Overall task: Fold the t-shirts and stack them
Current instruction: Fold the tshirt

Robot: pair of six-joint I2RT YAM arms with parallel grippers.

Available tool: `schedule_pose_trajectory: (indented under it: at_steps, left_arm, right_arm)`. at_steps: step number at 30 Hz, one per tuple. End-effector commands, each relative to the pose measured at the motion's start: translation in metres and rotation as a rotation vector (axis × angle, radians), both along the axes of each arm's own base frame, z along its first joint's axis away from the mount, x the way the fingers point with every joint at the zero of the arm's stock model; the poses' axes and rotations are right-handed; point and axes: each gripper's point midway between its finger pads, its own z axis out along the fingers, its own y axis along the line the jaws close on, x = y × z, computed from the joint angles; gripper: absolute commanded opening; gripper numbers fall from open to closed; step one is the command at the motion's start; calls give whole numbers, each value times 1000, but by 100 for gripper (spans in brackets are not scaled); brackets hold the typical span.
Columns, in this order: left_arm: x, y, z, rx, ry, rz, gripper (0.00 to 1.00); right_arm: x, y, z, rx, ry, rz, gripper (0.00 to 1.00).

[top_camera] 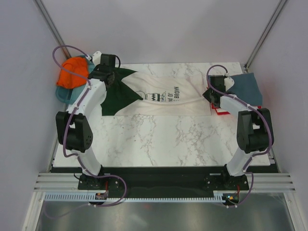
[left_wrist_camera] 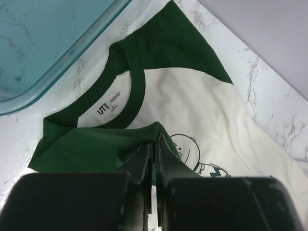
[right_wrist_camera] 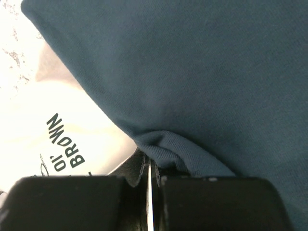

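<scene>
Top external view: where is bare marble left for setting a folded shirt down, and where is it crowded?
Free: the wide near band of table between the cream t-shirt and the arm bases. Crowded: far left, teal tray holding orange t-shirt; far right, slate-blue t-shirt.

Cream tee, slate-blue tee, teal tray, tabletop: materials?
Cream tee and slate-blue tee: soft matte knit, likely cotton; fine weave texture, soft folds. Teal tray: translucent glossy plastic; marble veining shows through. Tabletop: smooth white marble pattern; stone or laminate, cannot tell.
</scene>
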Motion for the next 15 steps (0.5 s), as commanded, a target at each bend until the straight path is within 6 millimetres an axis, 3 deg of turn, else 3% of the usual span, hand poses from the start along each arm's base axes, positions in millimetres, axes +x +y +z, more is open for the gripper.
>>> schedule_pose_trajectory:
  at_steps: [1,9,15]
  left_arm:
    - [18,10,21,30,-69,39,2]
    - [36,4,21,33,-69,4,2]
    - [42,5,8,41,-46,21,2]
  right_arm:
    - [17,-8,18,-20,-65,-51,0]
    - [20,-9,14,-22,-62,-64,0]
    - [24,-8,12,-17,-66,-65,0]
